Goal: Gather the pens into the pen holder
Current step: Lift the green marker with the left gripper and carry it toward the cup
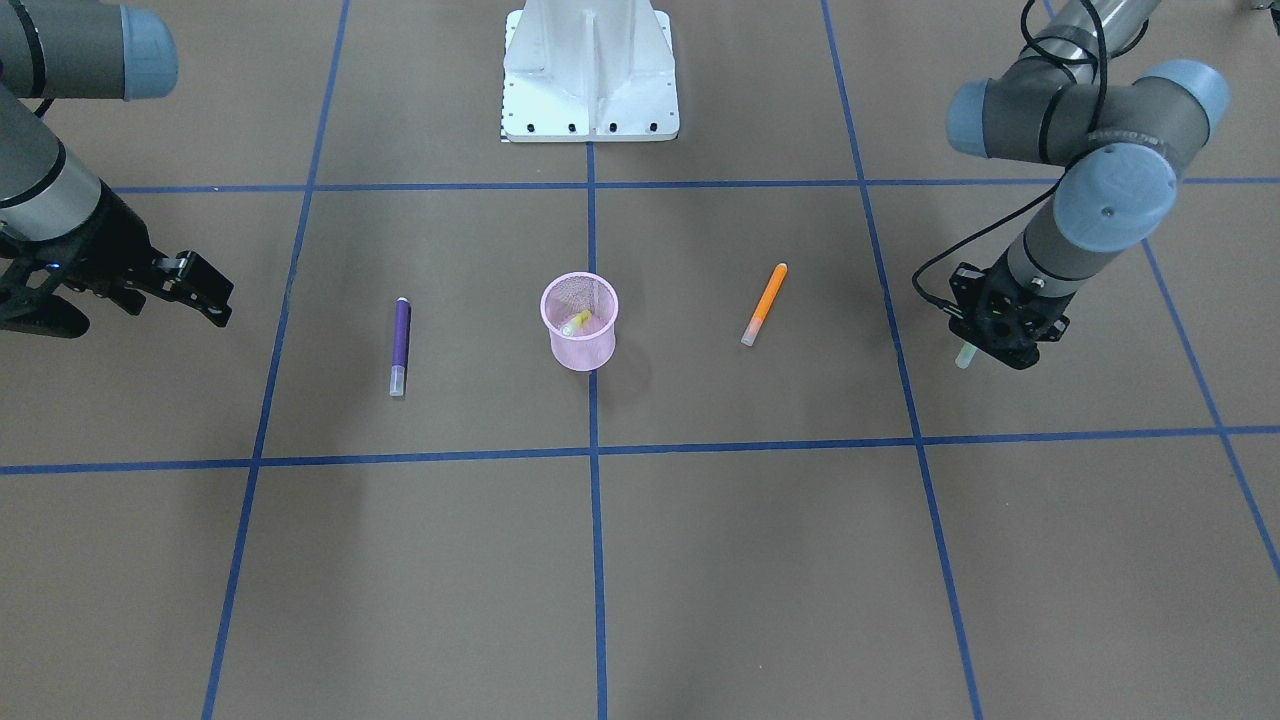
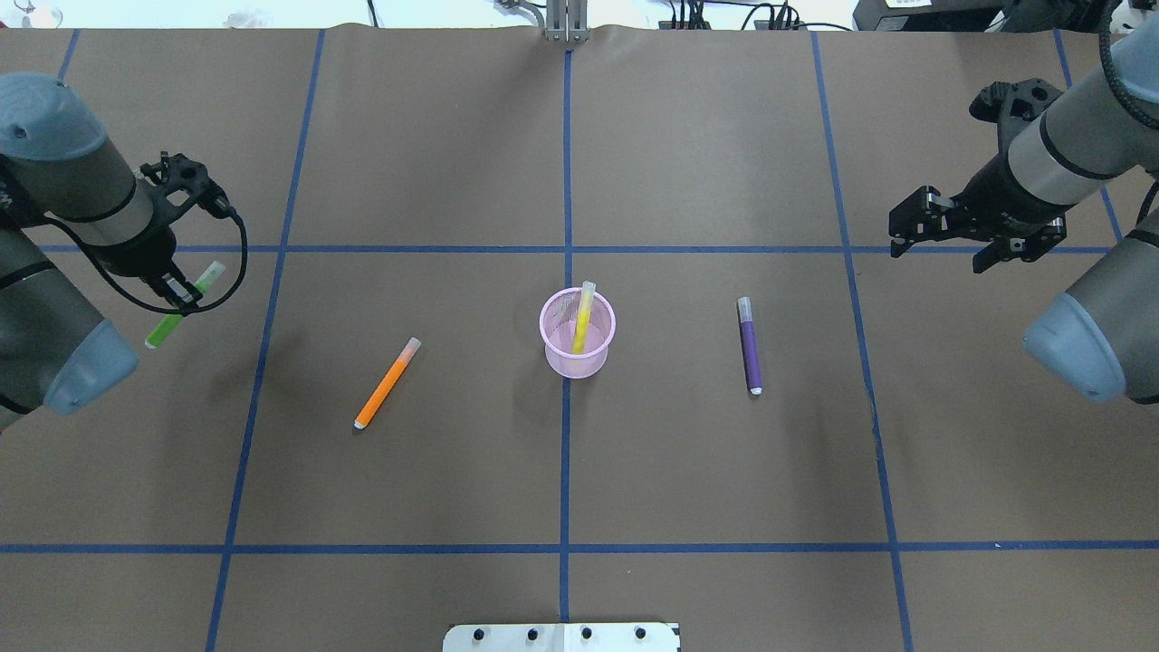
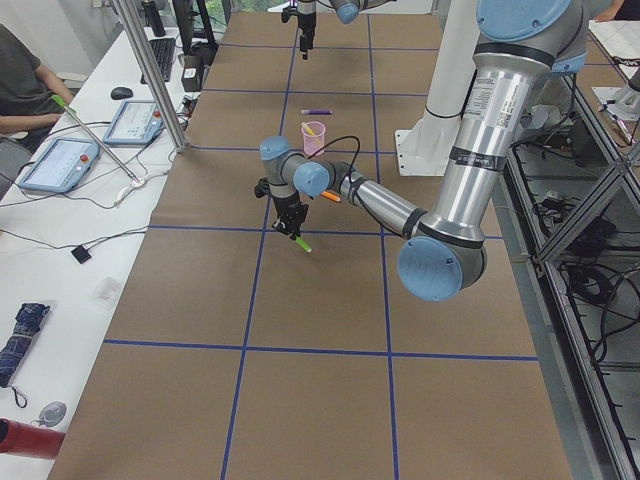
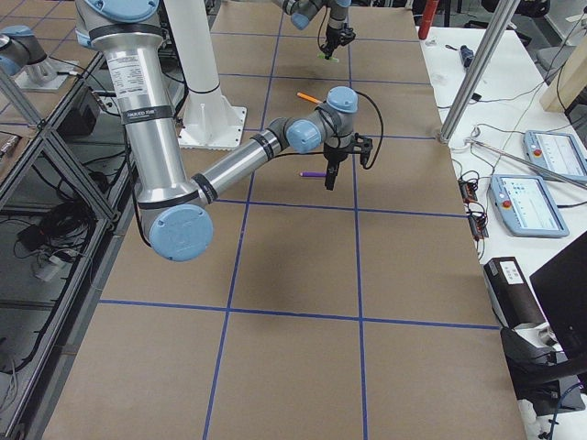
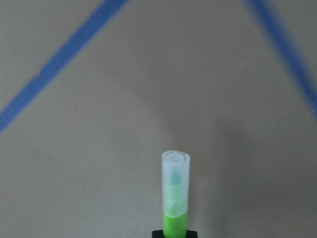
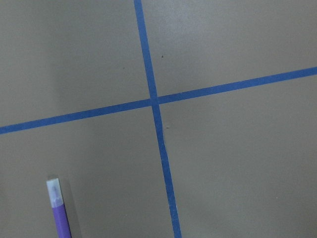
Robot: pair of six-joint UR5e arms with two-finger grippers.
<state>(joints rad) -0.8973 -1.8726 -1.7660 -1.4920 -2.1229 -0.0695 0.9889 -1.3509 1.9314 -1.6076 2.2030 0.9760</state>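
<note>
Now, watching remotely from over the robot's shoulders: nearest its base, the orange pen (image 2: 387, 383) lies slantwise on the brown paper table (image 2: 453, 498), well to the robot's left of the pink mesh pen holder (image 2: 584, 365). The purple pen (image 2: 749, 349) lies flat on the pen holder's other side, also well apart from it. The pen holder stands upright on the centre tape line (image 2: 565, 471) with the yellow pen (image 2: 582, 321) leaning inside, its pale cap above the rim.

Farther out, the left gripper (image 2: 175, 292) hangs over the table, jaws clamped on the green pen (image 5: 175, 198) at its coloured barrel, cap end pointing away from the robot. Farthest, the right gripper (image 2: 940, 254) hovers beyond the purple pen, jaws apart and nothing between them.

As I read it, one pen is home, one is in hand and two wait. I judge these pens light, stiff and smooth, apt to roll; I would pinch each across mid-barrel, not the cap. The pen holder looks light enough to tip if nudged.
</note>
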